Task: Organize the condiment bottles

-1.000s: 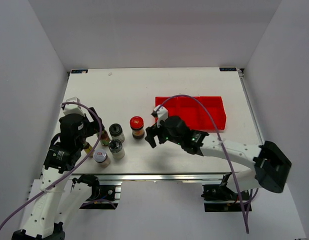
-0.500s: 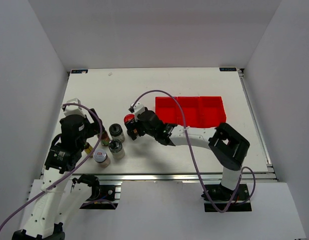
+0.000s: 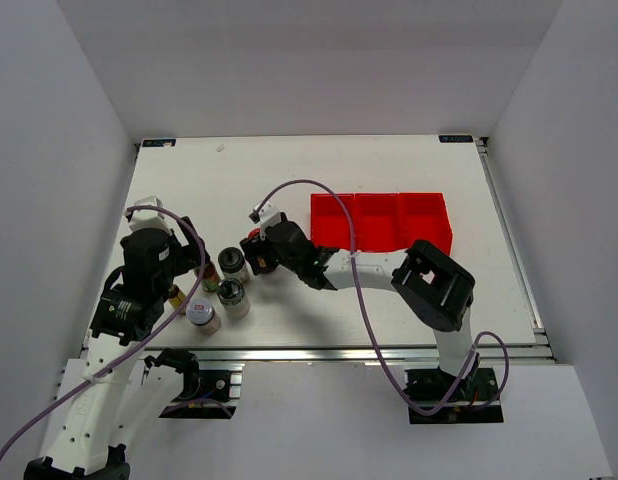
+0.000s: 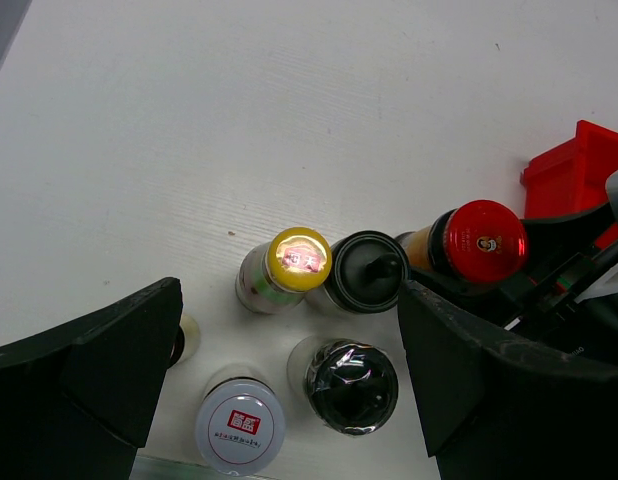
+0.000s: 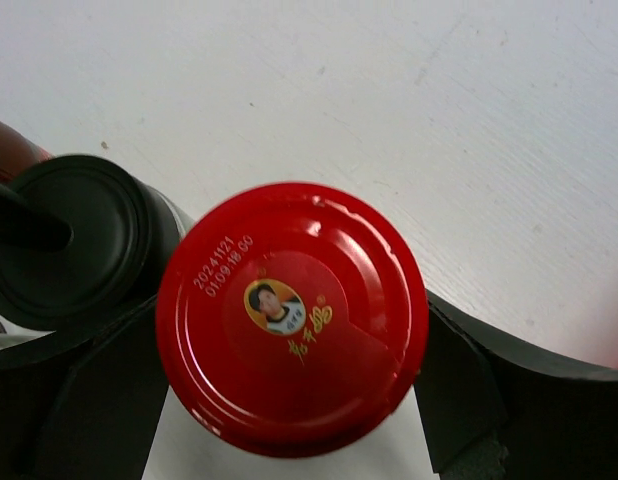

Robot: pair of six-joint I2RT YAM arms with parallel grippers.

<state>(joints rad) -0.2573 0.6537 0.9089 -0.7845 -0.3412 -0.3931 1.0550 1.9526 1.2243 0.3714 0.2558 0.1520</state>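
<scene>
The red-lidded jar (image 5: 292, 315) stands between the fingers of my right gripper (image 5: 289, 410), which is shut on it. It also shows in the top view (image 3: 254, 238) and the left wrist view (image 4: 480, 238), right beside a black-capped shaker (image 3: 232, 262) (image 5: 74, 255). My left gripper (image 4: 289, 390) is open above the cluster at the table's left. Under it are the second black-capped shaker (image 4: 351, 372), the silver-lidded jar (image 4: 240, 427) and a yellow-capped bottle (image 4: 299, 252). The other slim bottle (image 4: 187, 338) is mostly hidden behind my left finger.
The red three-compartment tray (image 3: 381, 222) sits right of the middle, with nothing in it, and its corner shows in the left wrist view (image 4: 579, 170). My right arm (image 3: 369, 272) stretches leftward across the table in front of the tray. Its cable loops above it.
My right arm has swung left to the red-lidded jar and closed around it. The jar has shifted left, up against the black-capped shaker. The left arm has not moved.
</scene>
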